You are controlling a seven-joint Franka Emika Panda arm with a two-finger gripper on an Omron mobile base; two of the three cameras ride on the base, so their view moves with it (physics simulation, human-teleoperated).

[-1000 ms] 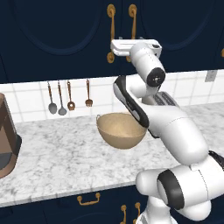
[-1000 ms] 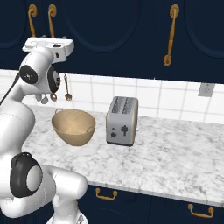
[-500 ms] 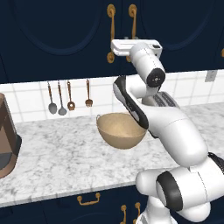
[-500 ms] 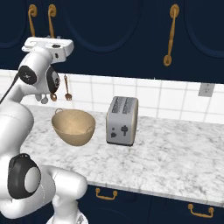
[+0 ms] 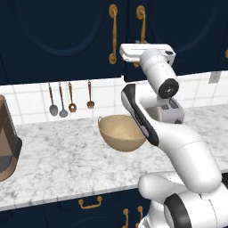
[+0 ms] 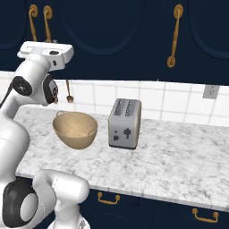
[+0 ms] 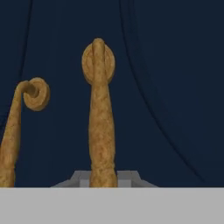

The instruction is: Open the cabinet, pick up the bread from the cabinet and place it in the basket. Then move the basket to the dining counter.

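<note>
The cabinet is dark navy with arched doors, and the right door is slightly ajar, the left one shut. My gripper is shut on the lower end of the right door's brass handle, which runs down between the jaws. The left door's handle curves beside it. From the base, my gripper is pressed against the cabinet front under that handle. The tan basket stands empty on the worktop below; it is also seen from the right. The bread is hidden behind the doors. The dining counter is out of view.
A silver toaster stands right of the basket on the marbled worktop. Several utensils hang on the tiled wall. A dark brown appliance sits at the far left. Navy drawers with brass pulls run below.
The jaws have gone from open to shut around the cabinet handle. The arm has moved back from the cabinet, and the right door has begun to open.
</note>
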